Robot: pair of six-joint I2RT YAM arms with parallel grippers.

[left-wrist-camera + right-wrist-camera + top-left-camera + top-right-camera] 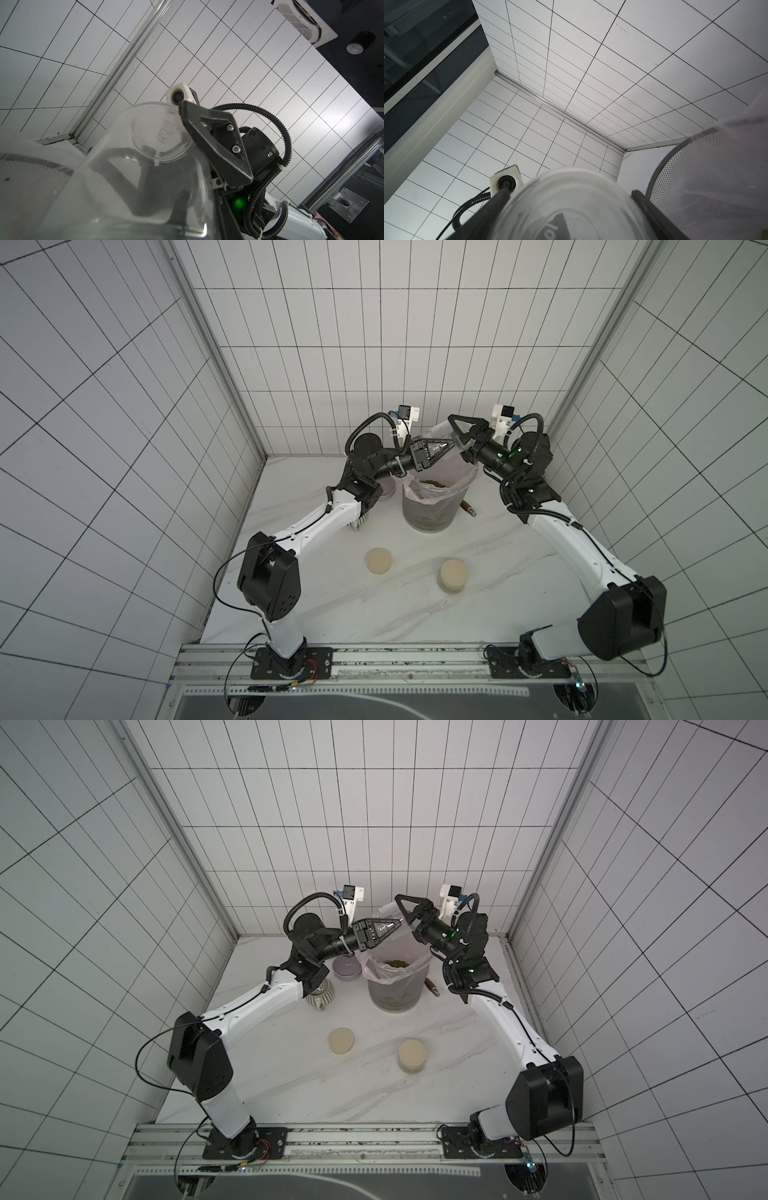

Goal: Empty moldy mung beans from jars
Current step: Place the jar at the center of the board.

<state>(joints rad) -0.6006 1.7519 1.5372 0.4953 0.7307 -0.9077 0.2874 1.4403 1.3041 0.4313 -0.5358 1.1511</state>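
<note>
An empty clear jar (436,431) (145,133) (571,207) hangs tilted over the grey bin (428,514) with its pink liner. My right gripper (453,429) (569,197) is shut on the jar's body, one finger (212,141) on each side. My left gripper (451,444) (398,923) has its fingers nearly together on the jar's wall by the mouth. Mung beans (432,482) (395,963) lie in the bin. A second jar (454,576) (412,1056) stands lidded at the front of the table, with a loose beige lid (379,561) to its left.
A purple bowl (347,969) and a ribbed mug (320,996) sit under my left forearm, left of the bin. A brown-handled tool (468,508) lies right of the bin. Tiled walls close in the back and both sides.
</note>
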